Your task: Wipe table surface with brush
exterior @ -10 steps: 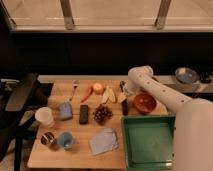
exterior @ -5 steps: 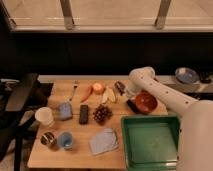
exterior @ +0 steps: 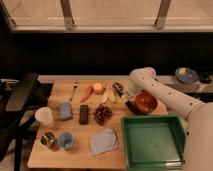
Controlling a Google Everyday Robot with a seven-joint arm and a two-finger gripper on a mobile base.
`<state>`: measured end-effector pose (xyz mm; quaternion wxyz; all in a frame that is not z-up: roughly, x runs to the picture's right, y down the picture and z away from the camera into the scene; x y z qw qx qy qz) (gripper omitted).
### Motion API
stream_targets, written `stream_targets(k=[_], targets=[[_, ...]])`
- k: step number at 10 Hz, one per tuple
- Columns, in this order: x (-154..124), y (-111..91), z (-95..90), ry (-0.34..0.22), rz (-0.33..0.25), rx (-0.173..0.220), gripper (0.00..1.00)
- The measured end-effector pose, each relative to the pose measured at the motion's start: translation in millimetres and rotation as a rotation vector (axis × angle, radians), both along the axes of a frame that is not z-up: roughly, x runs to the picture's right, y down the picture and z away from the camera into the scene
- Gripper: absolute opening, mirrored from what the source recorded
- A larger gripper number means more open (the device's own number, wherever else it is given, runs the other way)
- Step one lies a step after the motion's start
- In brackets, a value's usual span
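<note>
Wooden table surface (exterior: 82, 152) fills the lower middle of the view, crowded and, by my reading, not yet wiped. The brush (exterior: 119, 90) lies at the far right of it, dark head toward the far edge, handle running under the arm. The gripper (exterior: 127, 98) sits low right at the brush; whether it grips the brush I cannot tell. So the pick-up looks like the step in hand, and all the sweeping is left.

Just right stands a red bowl (exterior: 146, 102), with a green tray (exterior: 150, 119) nearer. Left lie fruit, a fork (exterior: 74, 90), a black block (exterior: 84, 114) and a blue cloth (exterior: 104, 141). Beyond, a dark wall rises to a window.
</note>
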<state>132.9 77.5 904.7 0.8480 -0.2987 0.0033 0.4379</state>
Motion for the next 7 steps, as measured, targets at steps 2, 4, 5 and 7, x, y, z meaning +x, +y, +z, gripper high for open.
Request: stream_targets(k=[2,4,5,7], targets=[[-6.9,0.6,-8.2,0.008,-0.041,0.01,0.0],[-2.9,5.5,-10.0,0.039,-0.083,-0.012,0.0],[6.9,8.1,-9.9,0.062,-0.095,-0.032,0.0],[33.7,15.0,-5.9,0.116,-0.11,-0.085,0.0]])
